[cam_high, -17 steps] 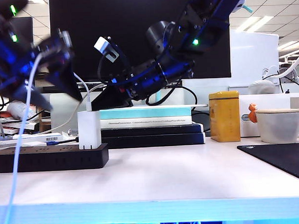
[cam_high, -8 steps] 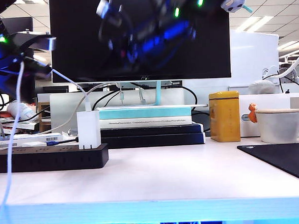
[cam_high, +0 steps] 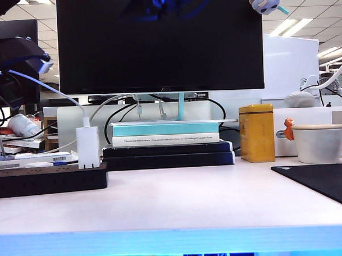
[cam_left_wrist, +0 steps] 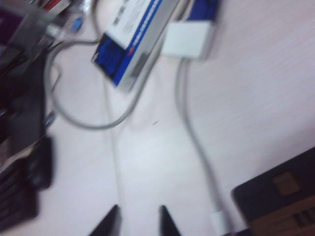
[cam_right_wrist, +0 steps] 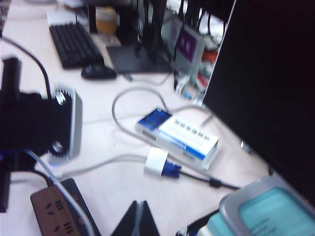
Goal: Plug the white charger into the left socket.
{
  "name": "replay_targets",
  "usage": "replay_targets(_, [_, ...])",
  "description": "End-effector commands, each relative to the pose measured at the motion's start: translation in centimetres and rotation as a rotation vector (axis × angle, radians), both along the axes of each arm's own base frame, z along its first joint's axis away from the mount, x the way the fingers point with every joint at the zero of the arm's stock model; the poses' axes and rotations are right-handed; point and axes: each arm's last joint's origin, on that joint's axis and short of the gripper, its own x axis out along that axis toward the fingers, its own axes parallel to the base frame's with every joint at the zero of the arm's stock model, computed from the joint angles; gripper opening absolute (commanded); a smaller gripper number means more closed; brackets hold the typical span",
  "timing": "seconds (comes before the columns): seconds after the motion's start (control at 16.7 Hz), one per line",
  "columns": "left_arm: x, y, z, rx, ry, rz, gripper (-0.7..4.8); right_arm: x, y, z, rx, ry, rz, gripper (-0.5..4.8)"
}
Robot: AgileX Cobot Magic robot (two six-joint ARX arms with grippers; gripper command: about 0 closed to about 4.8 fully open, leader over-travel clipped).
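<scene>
The white charger [cam_high: 88,147] is standing upright in the black power strip [cam_high: 49,180], apparently seated (exact outlet hidden side-on). The left gripper [cam_left_wrist: 139,221] is hanging above, jaws narrowly parted, gripping nothing; the right gripper [cam_right_wrist: 139,219] is hovering high, closed and empty.

Bright office ceiling light; sharp exterior view, both wrist views motion-blurred.

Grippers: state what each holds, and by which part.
Both hang above the desk. Right gripper: shut, holding nothing. Left gripper: fingers parted, holding nothing.
</scene>
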Motion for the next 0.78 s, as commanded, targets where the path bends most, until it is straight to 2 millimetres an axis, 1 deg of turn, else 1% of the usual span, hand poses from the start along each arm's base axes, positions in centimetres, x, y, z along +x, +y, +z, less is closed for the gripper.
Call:
replay_targets(0.06, [-0.1, 0.5, 0.6, 0.09, -0.052, 0.126, 1.81, -0.5, -0.3, 1.1, 0.018, -0.02, -0.017, -0.02])
replay_targets(0.12, [-0.1, 0.5, 0.6, 0.098, -0.059, 0.138, 2.82, -0.6, -0.3, 1.1, 0.012, -0.012, -0.019, -0.02])
replay_targets(0.18, [-0.1, 0.5, 0.6, 0.094, -0.061, 0.139, 4.27, -0.5, -0.4, 0.8, -0.002, 0.003, -0.034, -0.02])
replay_targets(0.24, [0.0, 0.5, 0.6, 0.082, -0.062, 0.131, 4.79, -0.5, -0.3, 0.5, -0.013, 0.018, -0.034, -0.02])
replay_targets(0.42, [0.2, 0.5, 0.8, 0.069, -0.096, 0.149, 4.79, -0.5, -0.3, -0.2, -0.047, 0.068, -0.03, -0.02])
replay_targets(0.6, [0.4, 0.6, 1.2, 0.141, -0.143, 0.2, 4.79, -0.5, -0.3, -0.5, -0.065, 0.09, -0.029, -0.02])
replay_targets(0.66, [0.5, 0.6, 1.4, 0.159, -0.157, 0.208, 4.72, -0.6, -0.3, -0.6, -0.069, 0.097, -0.029, -0.02])
replay_targets(0.72, [0.8, 1.2, 1.7, 0.186, -0.179, 0.233, 4.6, -0.6, -0.4, -0.6, -0.07, 0.098, -0.029, -0.02])
replay_targets(0.78, [0.9, 1.8, 1.7, 0.187, -0.179, 0.253, 4.6, -0.6, -0.4, -0.6, -0.069, 0.097, -0.03, -0.02])
